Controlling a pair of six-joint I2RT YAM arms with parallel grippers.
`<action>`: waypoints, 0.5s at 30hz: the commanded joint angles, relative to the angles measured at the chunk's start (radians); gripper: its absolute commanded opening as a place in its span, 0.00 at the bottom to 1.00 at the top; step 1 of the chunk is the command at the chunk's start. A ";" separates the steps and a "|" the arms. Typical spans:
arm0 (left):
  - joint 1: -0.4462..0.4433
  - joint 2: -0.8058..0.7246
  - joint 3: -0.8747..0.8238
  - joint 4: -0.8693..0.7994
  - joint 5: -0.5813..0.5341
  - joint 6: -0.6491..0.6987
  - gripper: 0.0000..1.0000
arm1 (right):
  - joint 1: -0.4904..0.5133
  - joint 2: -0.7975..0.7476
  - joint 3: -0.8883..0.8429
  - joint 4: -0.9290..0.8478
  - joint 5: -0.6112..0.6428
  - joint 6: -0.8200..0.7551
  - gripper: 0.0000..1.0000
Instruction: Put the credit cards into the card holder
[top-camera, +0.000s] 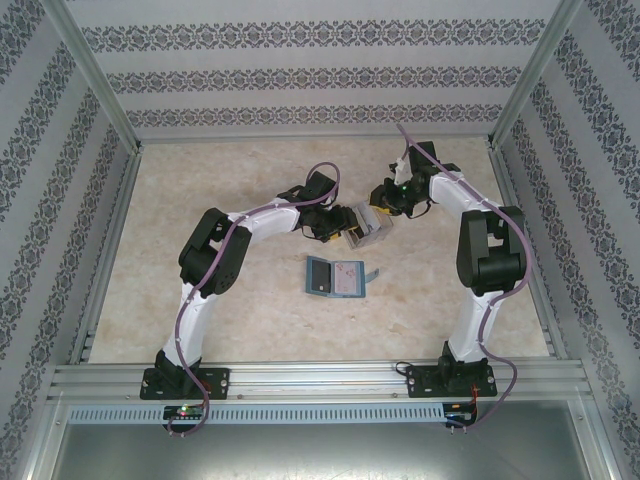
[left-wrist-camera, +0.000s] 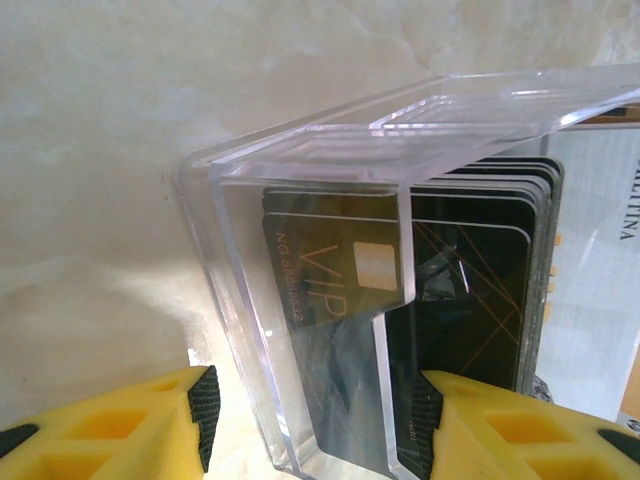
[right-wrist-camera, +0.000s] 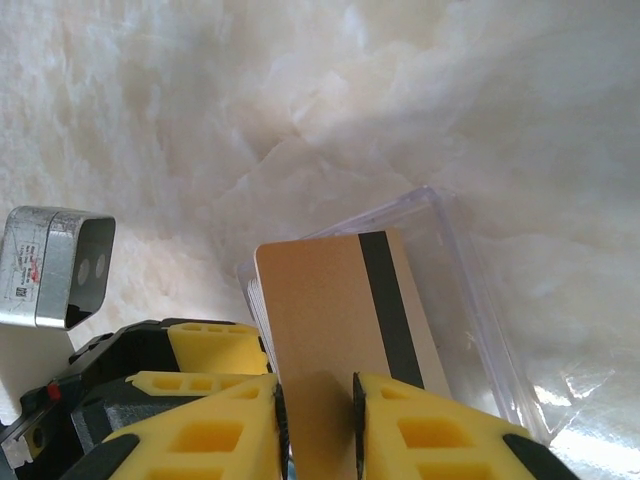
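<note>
Card (right-wrist-camera: 330, 310) under right hand (right-wrist-camera: 318, 402)

Your counter (top-camera: 200, 180) is a pale, marbled beige surface with aluminium rails along its edges. Near its middle you have the card holder (top-camera: 335, 277) lying open and flat, teal on its left half and paler on its right. Just beyond it, slightly to the right, a clear plastic box (top-camera: 365, 230) rests on the counter with credit cards (left-wrist-camera: 470, 280) standing inside.

Teal card holder (top-camera: 333, 277); tan card (right-wrist-camera: 335, 320), dark stripe; black cards (left-wrist-camera: 470, 300), gold lines.
</note>
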 joint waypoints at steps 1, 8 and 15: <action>0.001 0.006 -0.011 0.020 0.012 -0.014 0.56 | -0.006 -0.035 -0.017 0.012 -0.056 0.022 0.21; 0.001 0.007 -0.011 0.021 0.014 -0.014 0.56 | -0.008 -0.034 -0.022 0.020 -0.078 0.027 0.22; 0.001 0.008 -0.007 0.021 0.015 -0.015 0.56 | -0.015 -0.039 -0.033 0.038 -0.100 0.041 0.23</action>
